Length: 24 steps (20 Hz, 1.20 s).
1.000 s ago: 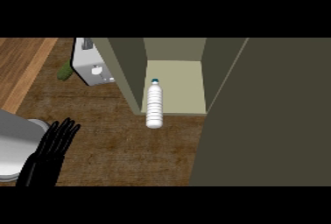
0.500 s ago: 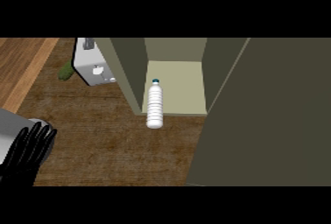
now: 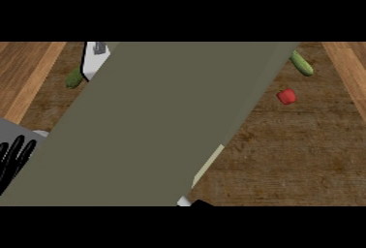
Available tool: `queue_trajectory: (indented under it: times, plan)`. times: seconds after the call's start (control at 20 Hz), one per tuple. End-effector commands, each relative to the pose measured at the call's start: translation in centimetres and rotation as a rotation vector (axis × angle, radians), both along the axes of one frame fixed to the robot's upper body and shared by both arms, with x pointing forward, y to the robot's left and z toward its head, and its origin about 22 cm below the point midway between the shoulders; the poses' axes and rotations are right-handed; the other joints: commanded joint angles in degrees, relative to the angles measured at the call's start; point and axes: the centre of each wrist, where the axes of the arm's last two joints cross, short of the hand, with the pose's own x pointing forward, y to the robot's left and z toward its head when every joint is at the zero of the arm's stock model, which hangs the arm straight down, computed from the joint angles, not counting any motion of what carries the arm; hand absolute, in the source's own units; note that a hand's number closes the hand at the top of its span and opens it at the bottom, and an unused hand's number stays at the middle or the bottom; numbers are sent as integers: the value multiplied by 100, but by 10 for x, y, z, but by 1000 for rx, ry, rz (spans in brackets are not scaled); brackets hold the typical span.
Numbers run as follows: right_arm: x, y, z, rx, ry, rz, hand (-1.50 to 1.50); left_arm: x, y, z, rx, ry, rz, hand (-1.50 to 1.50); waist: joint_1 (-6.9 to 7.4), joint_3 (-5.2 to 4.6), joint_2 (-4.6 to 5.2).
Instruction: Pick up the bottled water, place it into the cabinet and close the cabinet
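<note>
Reading the head view, the only one available: the cabinet door point(image 3: 164, 126) fills the frame as one wide olive-grey panel running diagonally from lower left to upper right.

Progress, as a judgement:
- The water bottle is not on any bare part of the counter point(image 3: 300, 160), so it is probably inside the cabinet behind the panel. Not confirmed.
- The door lies across where the opening would be, so closing looks under way or nearly done. I cannot tell whether it sits flush.
- A pale strip point(image 3: 208, 167) along the panel's lower right edge may be the cabinet's inner wall showing, which would mean a gap is left.

Hands:
- The left hand point(image 3: 14, 157) is at the left edge with fingers straight, slightly spread and pointing up. It holds nothing and is just beside the panel.
- The right hand point(image 3: 202, 204) shows only as a black scrap at the lower edge, if that is what it is. I cannot tell its state.

Hidden or unclear:
- The cabinet interior and the bottle are fully covered.
- A white bit point(image 3: 184, 201) beside the black scrap could be anything.
- A white appliance point(image 3: 91, 60) at top left is mostly cut off by the panel.
- A green vegetable point(image 3: 301, 63) and a red piece point(image 3: 286, 96) lie well apart from the door, on the right.
- Another green piece point(image 3: 73, 77) sits beside the appliance.
</note>
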Motion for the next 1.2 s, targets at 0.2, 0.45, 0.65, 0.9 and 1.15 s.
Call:
queue_trajectory:
  times: [0.2,0.45,0.65,0.9,1.15]
  plan:
    - [13,79,10,34,52,-114,150,1,14,25,3,-15,-2,-150,128,16,94]
    - [45,99,27,71,128,-168,150,-18,15,37,8,-22,-25,-150,202,25,105]
    - [78,107,28,32,128,-35,150,-15,17,50,-8,-30,-16,-150,136,31,140]
    - [99,103,22,-72,186,230,150,-14,15,47,12,-20,-15,-150,59,34,157]
    - [128,80,0,-64,196,173,150,-20,22,47,9,-17,11,-150,-81,34,115]
